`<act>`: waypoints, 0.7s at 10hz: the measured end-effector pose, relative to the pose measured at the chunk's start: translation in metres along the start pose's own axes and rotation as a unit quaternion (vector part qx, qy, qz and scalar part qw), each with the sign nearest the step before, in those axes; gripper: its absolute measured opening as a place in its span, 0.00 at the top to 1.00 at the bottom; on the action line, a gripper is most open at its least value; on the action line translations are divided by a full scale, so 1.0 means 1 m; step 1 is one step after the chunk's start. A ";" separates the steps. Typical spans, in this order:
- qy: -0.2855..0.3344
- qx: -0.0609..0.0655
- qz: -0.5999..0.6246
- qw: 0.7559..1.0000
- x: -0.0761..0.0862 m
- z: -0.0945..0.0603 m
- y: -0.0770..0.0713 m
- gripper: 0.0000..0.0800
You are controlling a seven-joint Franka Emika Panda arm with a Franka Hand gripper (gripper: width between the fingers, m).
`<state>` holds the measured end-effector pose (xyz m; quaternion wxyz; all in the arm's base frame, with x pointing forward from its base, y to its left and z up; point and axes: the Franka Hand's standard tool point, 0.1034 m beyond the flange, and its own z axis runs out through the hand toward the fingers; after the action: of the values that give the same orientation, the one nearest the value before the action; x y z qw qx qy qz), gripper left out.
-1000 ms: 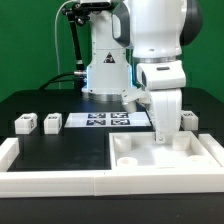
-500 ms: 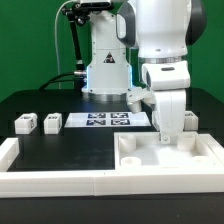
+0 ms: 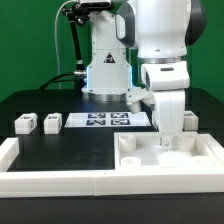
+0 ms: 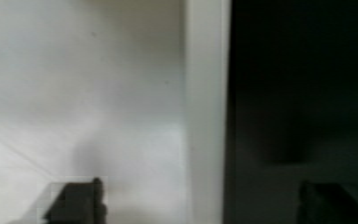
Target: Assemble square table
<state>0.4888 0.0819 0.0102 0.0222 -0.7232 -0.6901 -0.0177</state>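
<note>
Remaining: leg blocks [image 3: 24, 123] seen loose on table [image 3: 70, 145], off the slab [image 3: 140, 168]
Gripper [image 3: 167, 137]: fingers [image 4: 73, 202] spread wide, nothing held
Fitted: none that can be told

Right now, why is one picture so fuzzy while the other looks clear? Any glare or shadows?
Wrist view: the camera sits very close, so everything is out of focus; the white slab is a soft blur with a faint grey shadow, and the dark fingertips have smeared edges. Exterior view: fairly sharp, evenly lit, no hard glare; the slab's white rim loses detail, and the black table shows little texture.
</note>
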 end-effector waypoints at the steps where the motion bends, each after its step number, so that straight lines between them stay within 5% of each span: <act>1: 0.000 0.000 0.000 1.000 0.000 0.000 0.000 0.25; 5: 0.000 -0.003 0.025 1.000 0.001 -0.002 -0.001 0.19; 7: -0.002 -0.012 0.112 0.994 0.008 -0.020 -0.016 0.19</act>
<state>0.4737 0.0896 0.0306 0.0140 -0.7960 -0.6047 -0.0220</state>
